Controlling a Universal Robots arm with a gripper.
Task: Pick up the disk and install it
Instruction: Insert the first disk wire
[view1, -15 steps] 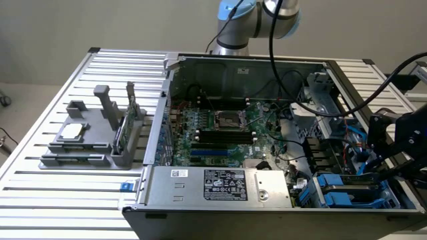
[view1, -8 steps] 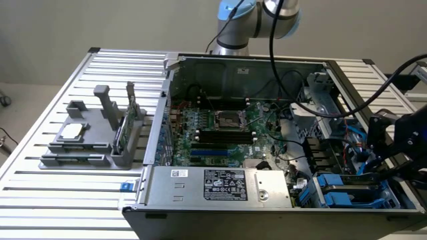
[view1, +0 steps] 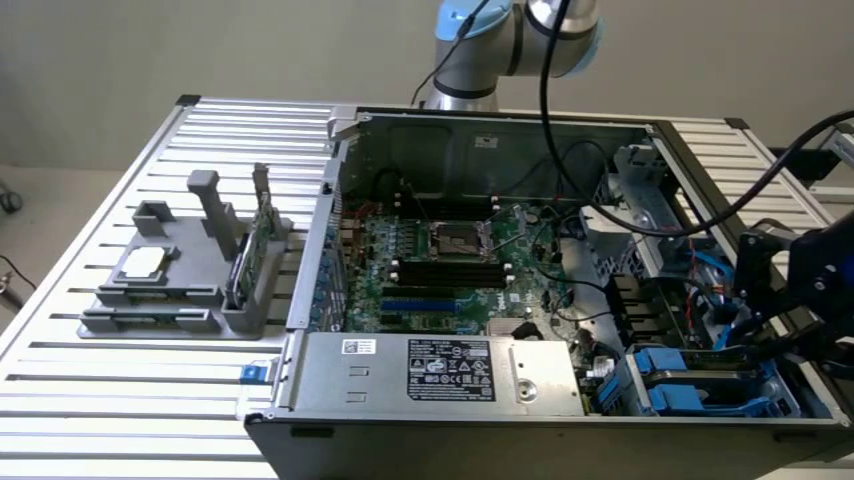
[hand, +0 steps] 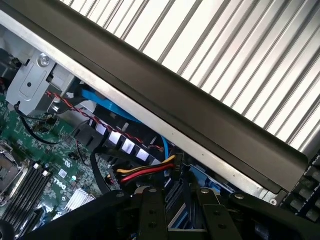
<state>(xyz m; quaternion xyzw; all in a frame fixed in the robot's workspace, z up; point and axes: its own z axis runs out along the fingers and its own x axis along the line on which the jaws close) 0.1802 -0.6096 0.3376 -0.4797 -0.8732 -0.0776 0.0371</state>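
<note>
Your black gripper (view1: 781, 320), at the exterior view's right edge, hangs open and empty above the sheet-metal case's (view1: 494, 140) blue bay carriers (view1: 694, 385).

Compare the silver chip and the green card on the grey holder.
The silver chip lies flat; the green card stands on edge. The chip is square and pale; the card is long, thin and green. Both sit in the grey holder, outside the computer case.

Green motherboard (view1: 441, 255) — blue-framed disk (view1: 694, 382) — silver-striped table (view1: 120, 425), grey fixture (view1: 174, 295).
</note>
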